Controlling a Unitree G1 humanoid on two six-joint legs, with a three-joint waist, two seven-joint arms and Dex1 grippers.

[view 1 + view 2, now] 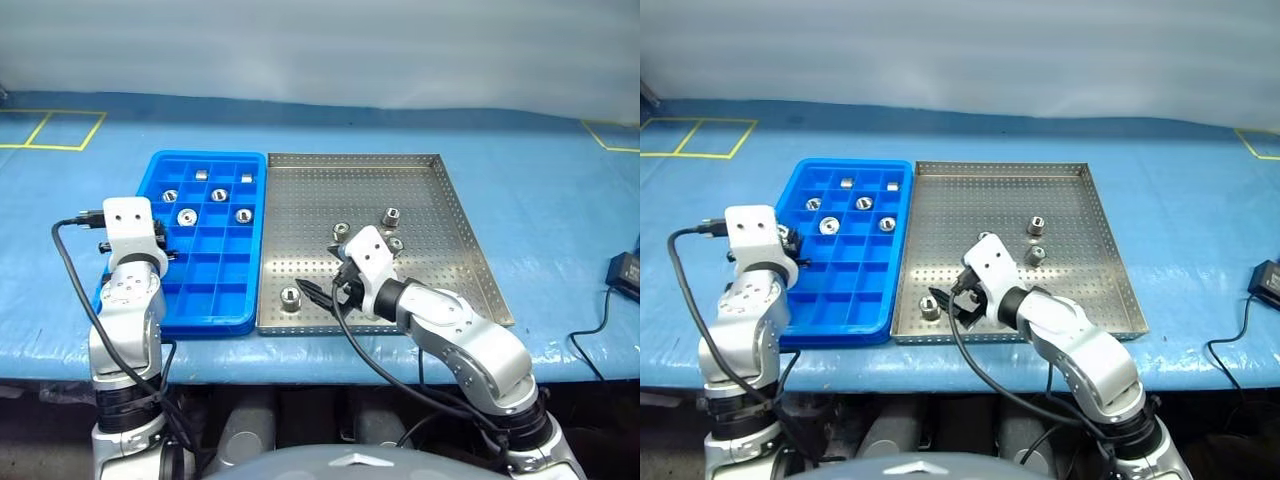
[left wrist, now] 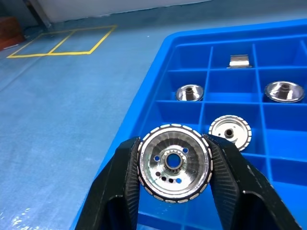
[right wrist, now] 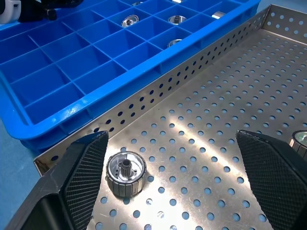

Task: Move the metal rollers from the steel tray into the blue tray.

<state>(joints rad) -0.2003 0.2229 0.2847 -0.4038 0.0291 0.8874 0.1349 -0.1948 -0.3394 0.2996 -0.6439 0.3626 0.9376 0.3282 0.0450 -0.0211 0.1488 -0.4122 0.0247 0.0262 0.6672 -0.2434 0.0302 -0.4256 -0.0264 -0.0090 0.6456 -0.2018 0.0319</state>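
Left wrist view, left tool (image 2: 175,191) gripping roller (image 2: 174,163), blue tray (image 1: 205,310) holding six, right tool (image 3: 175,184) wide over steel tray (image 1: 440,200).

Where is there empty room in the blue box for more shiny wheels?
The blue tray has bare squares in the rows nearest the robot, beside the steel tray. Its far rows are crowded: six metal rollers sit there. The left gripper holds another at the tray's outer edge.
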